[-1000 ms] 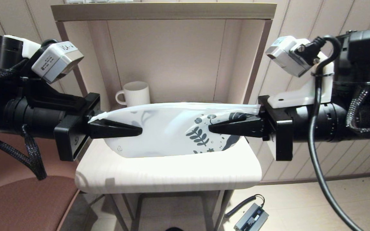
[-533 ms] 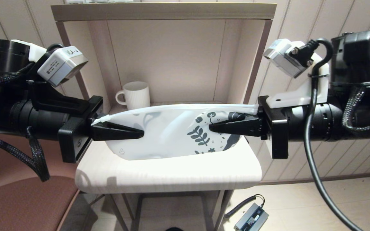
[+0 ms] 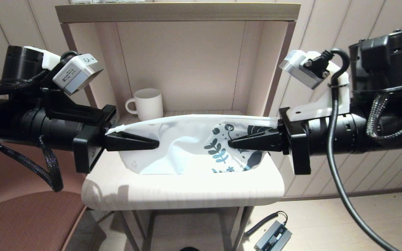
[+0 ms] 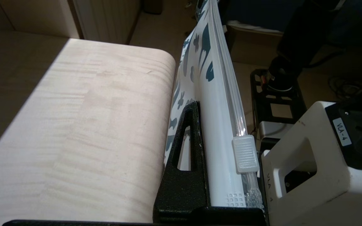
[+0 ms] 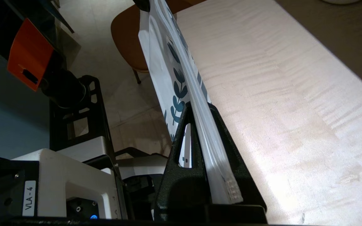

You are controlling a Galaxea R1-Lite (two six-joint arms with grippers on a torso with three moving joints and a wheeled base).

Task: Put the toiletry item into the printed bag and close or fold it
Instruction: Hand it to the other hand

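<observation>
"VLA-4" is printed on a white label on the camera mount [image 4: 342,135] beside the printed bag [image 4: 218,131], and again on another mount's label [image 5: 29,198].

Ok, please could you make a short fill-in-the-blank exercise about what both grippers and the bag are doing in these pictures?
1. The printed bag is held at its two ends by ____ grippers.
2. The leaf print lies nearer to the ____ gripper.
3. The clear zipper slider sits at the end held by the ____ gripper.
4. Behind the bag, on the shelf, stands a white ____.

Missing words: both; right; left; mug
</observation>
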